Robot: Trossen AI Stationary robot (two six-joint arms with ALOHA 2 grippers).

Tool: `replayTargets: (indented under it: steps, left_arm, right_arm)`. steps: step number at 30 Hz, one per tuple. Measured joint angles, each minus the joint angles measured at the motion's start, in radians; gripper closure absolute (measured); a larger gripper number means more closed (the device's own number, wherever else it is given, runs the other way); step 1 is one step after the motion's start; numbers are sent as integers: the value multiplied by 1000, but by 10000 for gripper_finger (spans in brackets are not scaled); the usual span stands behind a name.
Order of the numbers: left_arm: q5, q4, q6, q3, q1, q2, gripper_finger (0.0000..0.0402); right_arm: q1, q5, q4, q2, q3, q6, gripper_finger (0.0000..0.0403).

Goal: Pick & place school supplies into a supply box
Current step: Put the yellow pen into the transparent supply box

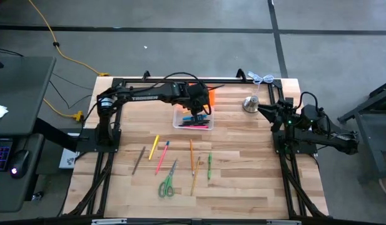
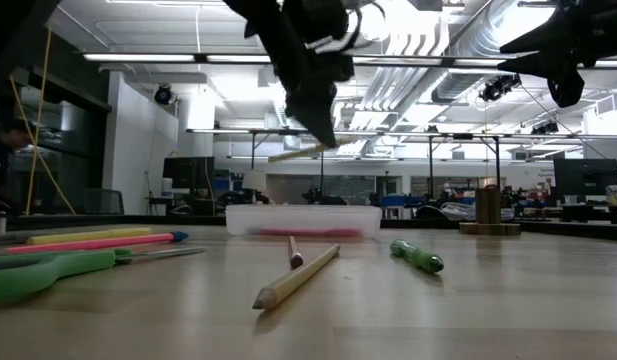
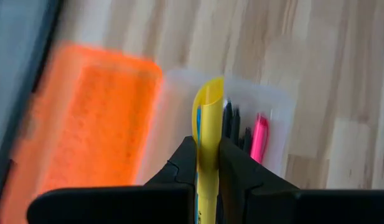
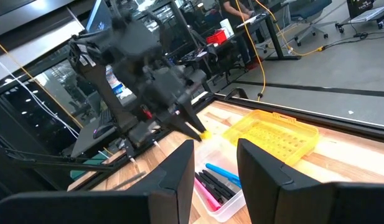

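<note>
The clear supply box [image 1: 193,120] sits on the table's far middle with its orange lid [image 1: 209,97] open on the far side; pink, blue and dark pens [image 4: 215,182] lie inside. My left gripper [image 1: 198,104] hovers over the box, shut on a yellow marker [image 3: 207,124]. On the table nearer me lie a dark brown pencil [image 1: 138,160], a yellow marker [image 1: 154,147], a pink pen [image 1: 162,156], two orange pencils [image 1: 191,156], a green marker [image 1: 209,165] and green-handled scissors [image 1: 167,182]. My right gripper [image 4: 215,149] waits open at the table's right side. My left gripper pinches the yellow marker's barrel [image 3: 208,155] between its two fingers [image 3: 232,165], coming from above and pointing down, the fingers lying across it. The marker is lifted clear over the box; in the low view it [image 2: 296,153] sticks out nearly level from the fingertips.
A silvery bell-like object [image 1: 251,104] stands right of the box, near the right arm [image 1: 305,120]. The dark frame rails [image 1: 149,82] run along the far edge and both sides. Bare wood shows between the box and the row of loose supplies.
</note>
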Motion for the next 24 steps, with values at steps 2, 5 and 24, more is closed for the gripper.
replayTargets:
  steps: [2,5,24]
  left_arm:
    - [3,-8,4,-2,-1,27,334]
    - [3,-23,7,-2,-2,56,334]
    - [51,12,57,0,0,124,334]
  right_arm:
    - [0,-1,0,0,0,0,304]
    - [0,-9,0,0,0,0,304]
    - [0,-11,0,0,0,0,304]
